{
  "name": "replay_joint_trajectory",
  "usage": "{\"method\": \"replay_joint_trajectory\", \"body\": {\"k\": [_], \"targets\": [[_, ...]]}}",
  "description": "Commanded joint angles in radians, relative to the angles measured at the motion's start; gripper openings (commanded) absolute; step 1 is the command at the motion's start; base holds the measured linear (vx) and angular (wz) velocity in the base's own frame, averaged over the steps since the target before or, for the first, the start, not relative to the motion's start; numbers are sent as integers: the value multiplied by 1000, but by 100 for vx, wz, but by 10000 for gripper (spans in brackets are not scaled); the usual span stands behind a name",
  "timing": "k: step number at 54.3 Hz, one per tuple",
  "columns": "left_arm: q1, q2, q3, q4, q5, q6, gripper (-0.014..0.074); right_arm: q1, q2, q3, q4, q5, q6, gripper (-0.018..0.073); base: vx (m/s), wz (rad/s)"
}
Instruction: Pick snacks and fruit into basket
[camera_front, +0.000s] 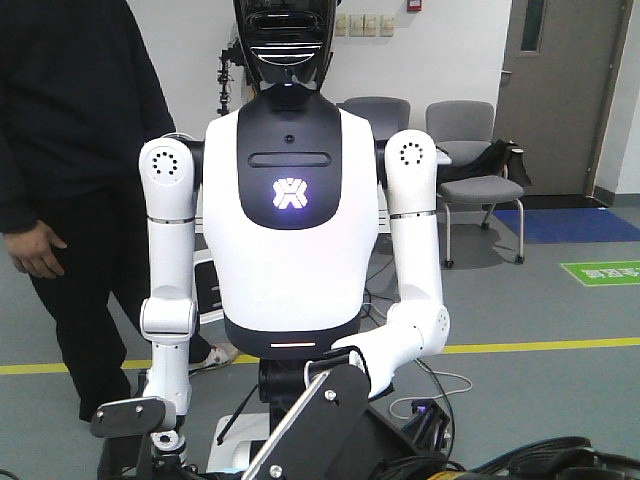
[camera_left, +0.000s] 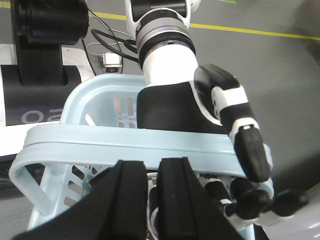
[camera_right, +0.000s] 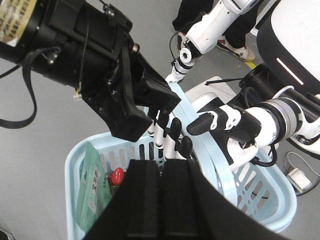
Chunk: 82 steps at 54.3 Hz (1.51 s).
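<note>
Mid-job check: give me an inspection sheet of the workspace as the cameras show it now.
Surface: grey floor; no table seen.
Job's things: light blue slotted plastic basket holds a teal-green pouch and a small red item, identity unclear.
Clutter: nothing seen.
Grippers: left gripper sits by the basket handle, state unclear; right gripper shut, empty, above the basket.
Cables: white cable with adapter on the floor.
Surroundings: white humanoid's black-and-white hand grips the basket handle; person in black; grey chairs.
</note>
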Motion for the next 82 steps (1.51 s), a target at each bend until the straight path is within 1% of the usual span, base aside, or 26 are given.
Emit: {"method": "replay_joint_trajectory", "body": {"k": [1, 11, 13, 17, 22, 26, 29, 31, 35, 42, 54, 60, 65, 71, 75, 78, 82], "targets": [[-9, -31, -30, -5, -77, -9, 248, -3, -36, -28, -29, -72, 0, -10, 0, 0], [-7, -32, -30, -5, -79, -3, 241, -3, -36, -28, -29, -72, 0, -10, 0, 0], [-4, -32, -31, -5, -81, 7, 230, -3, -36, -28, -29, -72, 0, -10, 0, 0], [5, -44, -31, -5, -87, 53, 184, -3, -36, -28, -29, -72, -1, -10, 0, 0], [15, -88, -31, -4, -63, 163, 82, -3, -36, -28, -29, -72, -1, -10, 0, 0], [20, -140, -31, -4, -25, 290, -7, -3, -36, -28, -29, -72, -1, -10, 0, 0], [20, -184, -31, -4, 3, 391, -8, -3, -36, -28, -29, -72, -1, -10, 0, 0], [20, -217, -31, -4, 20, 443, -8, -3, -36, -28, -27, -69, -1, -10, 0, 0], [20, -295, -31, -5, 45, 502, -8, -3, -36, -28, -22, -60, -1, -10, 0, 0], [20, -433, -31, -5, 100, 507, -7, -3, -35, -28, -23, -59, -1, -10, 0, 0], [20, -683, -31, -5, 300, 461, -6, -3, -35, -28, -23, -59, -1, -10, 0, 0], [20, -764, -31, -5, 326, 463, -6, -3, -35, -28, -23, -59, -1, -10, 0, 0], [20, -810, -31, -4, 326, 465, -6, -3, -35, -28, -23, -59, -1, -10, 0, 0], [20, -852, -31, 31, 325, 487, -6, -3, -35, -28, -23, -59, -1, -10, 0, 0], [20, -866, -31, 31, 329, 495, -6, -3, -35, -28, -23, -59, -1, -10, 0, 0], [23, -869, -31, 37, 354, 512, -6, -3, -35, -28, -23, -59, -1, -10, 0, 0], [38, -882, -24, 81, 417, 530, -6, -3, -35, -28, -23, -59, -1, -10, 0, 0]]}}
